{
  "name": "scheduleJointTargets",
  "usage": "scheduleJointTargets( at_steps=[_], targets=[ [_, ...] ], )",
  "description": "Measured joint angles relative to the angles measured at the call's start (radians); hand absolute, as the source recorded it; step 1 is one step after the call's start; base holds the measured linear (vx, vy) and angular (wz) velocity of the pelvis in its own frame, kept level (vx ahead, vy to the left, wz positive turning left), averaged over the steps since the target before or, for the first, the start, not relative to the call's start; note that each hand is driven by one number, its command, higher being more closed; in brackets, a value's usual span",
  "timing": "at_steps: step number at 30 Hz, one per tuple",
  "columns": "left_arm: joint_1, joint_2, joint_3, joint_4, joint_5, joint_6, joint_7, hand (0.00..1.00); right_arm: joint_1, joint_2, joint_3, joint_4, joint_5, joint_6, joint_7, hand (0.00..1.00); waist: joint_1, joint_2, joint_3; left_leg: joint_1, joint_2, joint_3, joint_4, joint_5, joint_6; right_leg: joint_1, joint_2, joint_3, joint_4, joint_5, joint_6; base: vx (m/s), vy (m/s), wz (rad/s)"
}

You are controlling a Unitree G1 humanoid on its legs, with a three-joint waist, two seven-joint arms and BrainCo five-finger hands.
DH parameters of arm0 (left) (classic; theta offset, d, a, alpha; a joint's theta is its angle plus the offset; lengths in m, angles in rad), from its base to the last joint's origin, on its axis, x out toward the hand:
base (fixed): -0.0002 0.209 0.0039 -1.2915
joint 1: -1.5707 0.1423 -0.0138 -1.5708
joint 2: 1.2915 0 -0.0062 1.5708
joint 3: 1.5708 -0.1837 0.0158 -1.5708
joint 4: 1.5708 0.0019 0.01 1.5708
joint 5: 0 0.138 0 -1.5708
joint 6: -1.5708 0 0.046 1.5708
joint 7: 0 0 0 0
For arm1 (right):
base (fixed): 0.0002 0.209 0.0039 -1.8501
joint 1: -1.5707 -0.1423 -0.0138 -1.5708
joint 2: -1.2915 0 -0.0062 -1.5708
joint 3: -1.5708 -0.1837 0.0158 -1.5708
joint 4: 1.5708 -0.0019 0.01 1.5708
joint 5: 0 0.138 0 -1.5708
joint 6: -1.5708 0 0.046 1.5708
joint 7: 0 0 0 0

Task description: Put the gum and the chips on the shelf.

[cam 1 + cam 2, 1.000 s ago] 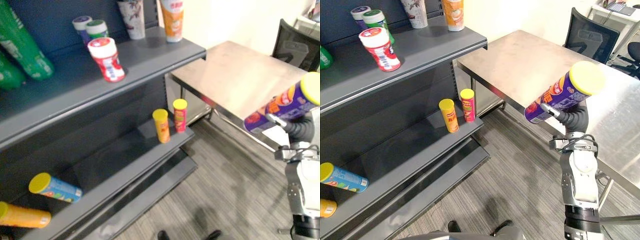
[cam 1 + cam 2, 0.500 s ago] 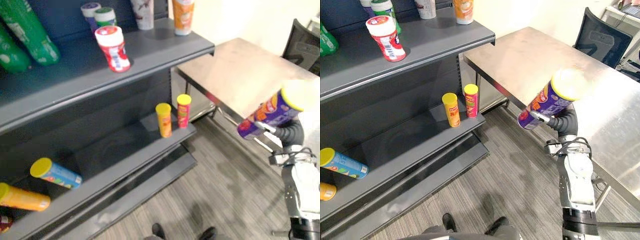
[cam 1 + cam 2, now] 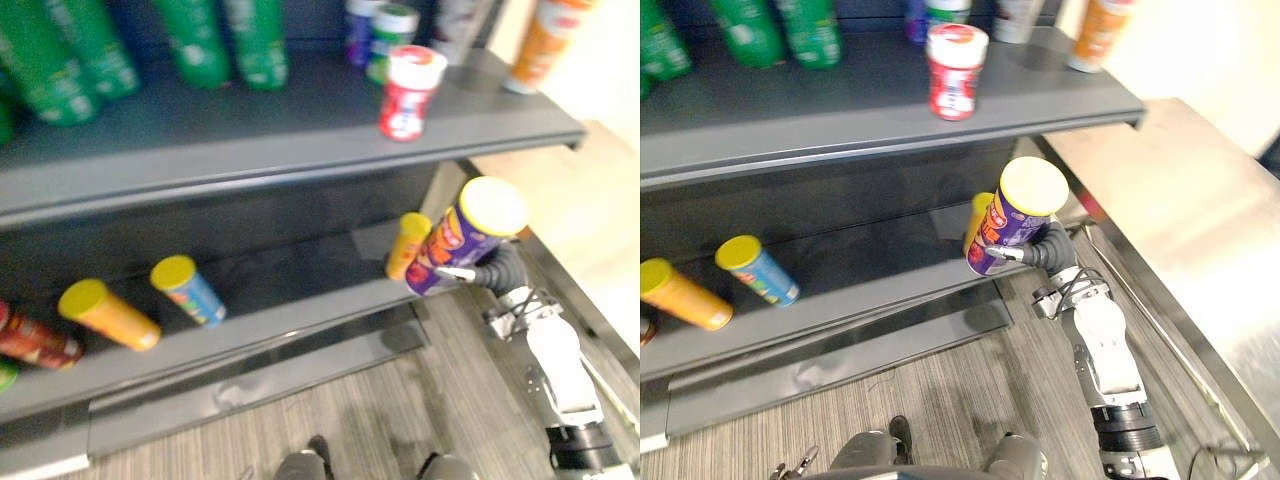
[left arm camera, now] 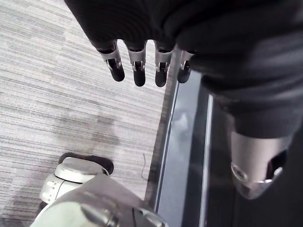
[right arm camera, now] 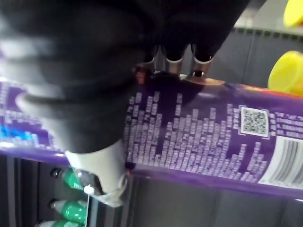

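We grip smooth purple cylindrical chips can (image 3: 1012, 225), flat yellow lid (image 3: 1033, 186): right hand (image 3: 1053, 247) fingers (image 5: 174, 62) curled round it, can wedged between fingers and thumb. Left hand (image 4: 142, 23) fingers straight, loose.

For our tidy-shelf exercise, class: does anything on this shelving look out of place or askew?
No. On the lower shelf, the blue can, the orange can and a red can stand upright, and the yellow can near its right end does too.

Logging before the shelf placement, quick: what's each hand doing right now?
Left hand: open, holding nothing.
Right hand: closed around the purple chips can.
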Motion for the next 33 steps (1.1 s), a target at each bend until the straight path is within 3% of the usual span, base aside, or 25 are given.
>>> scheduleJointTargets(
  at_steps=[2,5,7,8,9,10,12,17,22,26,33],
  targets=[
    [0.0,0.001,-0.009,0.001,0.0,0.02,0.007,0.0,0.001,0.009,0.005,0.0,-0.008,-0.011,-0.009,1.0,-0.002,-0.002,0.0,0.003,-0.033,-0.053,0.009,-0.011,0.0,-0.012,0.049,0.052,-0.072,-0.023,0.024,0.13,0.037,1.03],
    [0.004,0.003,-0.021,0.004,0.0,0.033,0.01,0.0,0.001,0.009,0.026,-0.001,-0.008,-0.016,-0.023,1.0,0.003,-0.003,0.0,0.003,-0.052,-0.096,0.046,-0.028,-0.012,-0.028,0.088,0.106,-0.17,-0.021,0.028,0.15,-0.013,0.72],
    [0.001,0.01,-0.03,0.004,0.0,0.041,0.017,0.0,0.041,0.01,0.034,-0.031,-0.008,-0.051,-0.021,1.0,-0.002,-0.01,-0.004,-0.012,-0.056,-0.128,0.097,-0.059,-0.034,-0.016,0.11,0.118,-0.286,0.009,0.065,0.21,-0.134,0.58],
    [0.001,0.013,-0.029,0.004,0.0,0.043,0.018,0.0,0.053,0.01,0.035,-0.044,-0.008,-0.053,-0.019,1.0,-0.002,-0.017,-0.007,-0.013,-0.056,-0.128,0.108,-0.066,-0.042,-0.007,0.112,0.118,-0.315,0.025,0.066,0.17,-0.188,0.43],
    [0.0,0.02,-0.028,0.007,0.0,0.045,0.019,0.0,0.066,0.009,0.042,-0.055,-0.008,-0.064,-0.013,1.0,-0.005,-0.023,-0.007,-0.013,-0.048,-0.125,0.13,-0.082,-0.065,0.024,0.12,0.114,-0.356,0.028,0.071,0.15,-0.204,0.13],
    [0.003,0.014,-0.029,0.007,0.0,0.046,0.017,0.0,0.069,0.01,0.052,-0.056,-0.007,-0.075,-0.013,1.0,-0.006,-0.011,-0.008,-0.014,-0.021,-0.121,0.138,-0.089,-0.078,0.042,0.151,0.112,-0.387,0.027,0.07,0.13,-0.202,-0.01],
    [0.003,0.006,-0.021,0.014,0.001,0.044,0.017,0.0,0.072,0.01,0.064,-0.069,-0.007,-0.081,-0.013,1.0,-0.014,-0.01,-0.009,-0.012,0.007,-0.115,0.121,-0.095,-0.087,0.045,0.183,0.111,-0.412,0.023,0.061,0.1,-0.192,-0.2],
    [0.007,-0.002,-0.007,0.057,0.002,0.026,0.017,0.0,0.155,0.01,0.066,-0.142,0.013,-0.071,-0.011,1.0,-0.052,-0.002,-0.018,0.056,0.048,-0.067,-0.02,-0.049,-0.131,0.076,0.233,0.111,-0.482,0.034,0.035,0.07,-0.136,-0.14],
    [0.006,-0.004,-0.006,0.061,0.0,-0.007,0.018,0.0,0.206,0.01,0.082,-0.234,0.018,-0.069,0.074,1.0,-0.06,-0.005,-0.046,0.086,0.054,-0.047,-0.109,-0.003,-0.137,0.097,0.249,0.103,-0.546,0.056,0.026,0.07,-0.032,0.02],
    [0.007,-0.005,0.003,0.063,0.0,-0.037,0.019,0.0,0.218,0.009,0.137,-0.282,0.054,-0.037,0.14,1.0,-0.077,-0.009,-0.083,0.1,0.049,-0.039,-0.132,0.025,-0.146,0.145,0.244,0.055,-0.6,0.067,0.035,0.08,0.014,0.31],
    [0.007,-0.009,-0.002,0.096,0.004,-0.059,0.017,0.0,0.239,0.009,0.209,-0.294,0.053,0.011,0.126,1.0,-0.079,-0.001,-0.114,0.115,0.041,0.051,-0.23,0.075,-0.145,0.162,0.223,-0.01,-0.609,0.068,0.036,-0.02,0.03,0.29]
  ],
)
